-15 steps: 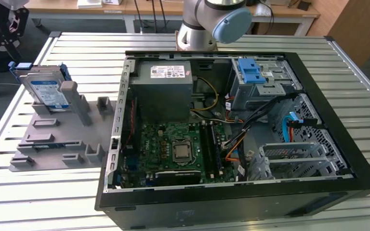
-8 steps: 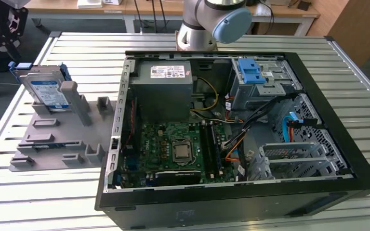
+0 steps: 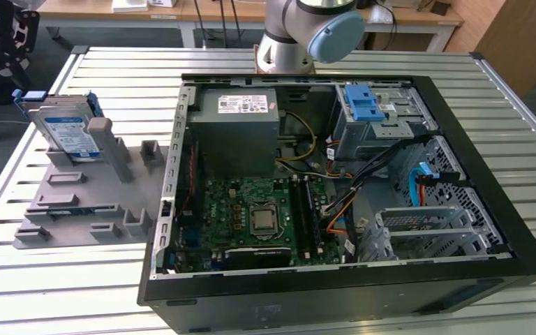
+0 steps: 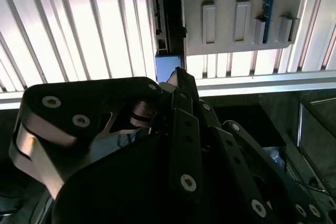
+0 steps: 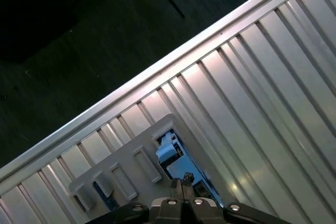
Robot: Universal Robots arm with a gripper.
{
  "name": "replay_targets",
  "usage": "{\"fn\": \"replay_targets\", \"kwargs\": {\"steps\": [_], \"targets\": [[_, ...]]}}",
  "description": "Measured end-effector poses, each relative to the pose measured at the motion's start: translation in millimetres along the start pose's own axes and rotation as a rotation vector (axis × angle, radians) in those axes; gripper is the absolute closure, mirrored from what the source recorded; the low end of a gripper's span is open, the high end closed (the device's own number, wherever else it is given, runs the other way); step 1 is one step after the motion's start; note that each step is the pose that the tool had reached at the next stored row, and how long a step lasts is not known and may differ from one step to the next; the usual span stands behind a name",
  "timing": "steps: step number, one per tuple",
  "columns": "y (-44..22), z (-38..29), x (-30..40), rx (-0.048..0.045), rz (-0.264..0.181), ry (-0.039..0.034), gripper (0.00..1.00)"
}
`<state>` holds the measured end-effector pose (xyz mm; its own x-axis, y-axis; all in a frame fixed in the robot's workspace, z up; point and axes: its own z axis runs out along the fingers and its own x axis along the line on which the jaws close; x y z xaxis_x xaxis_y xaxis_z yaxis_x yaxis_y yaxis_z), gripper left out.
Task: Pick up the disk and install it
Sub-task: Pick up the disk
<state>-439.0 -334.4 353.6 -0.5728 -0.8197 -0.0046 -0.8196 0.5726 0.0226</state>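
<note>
The disk (image 3: pixel 70 134), a silver drive with a white-and-blue label and a blue frame, stands on edge in a grey slotted holder (image 3: pixel 82 202) at the exterior view's left. In the first wrist view the disk's blue-framed end (image 5: pixel 170 156) sits in the holder (image 5: pixel 126 169), just beyond my gripper (image 5: pixel 181 186). The two fingertips are pressed together with nothing between them. In the second wrist view the gripper (image 4: pixel 179 80) hangs over the disk's blue corner (image 4: pixel 167 66), apart from it. The arm's base (image 3: pixel 296 35) stands behind the computer case.
An open computer case (image 3: pixel 491 181) lies on the slatted metal table (image 3: pixel 109 63), right of the holder. Inside it are a grey power-supply box (image 3: pixel 240 112), a drive bay with a blue latch (image 3: pixel 366 105), and cables. The table edge (image 5: pixel 157 74) and dark floor lie beyond the holder.
</note>
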Motion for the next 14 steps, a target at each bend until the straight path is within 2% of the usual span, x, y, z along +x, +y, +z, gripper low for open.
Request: {"fn": "replay_targets", "kwargs": {"steps": [5,14], "targets": [[-0.4,0.3,0.7,0.0066,-0.017,-0.0042,0.89],[-0.5,0.8,0.8,0.0080,-0.144,-0.0034,0.89]]}}
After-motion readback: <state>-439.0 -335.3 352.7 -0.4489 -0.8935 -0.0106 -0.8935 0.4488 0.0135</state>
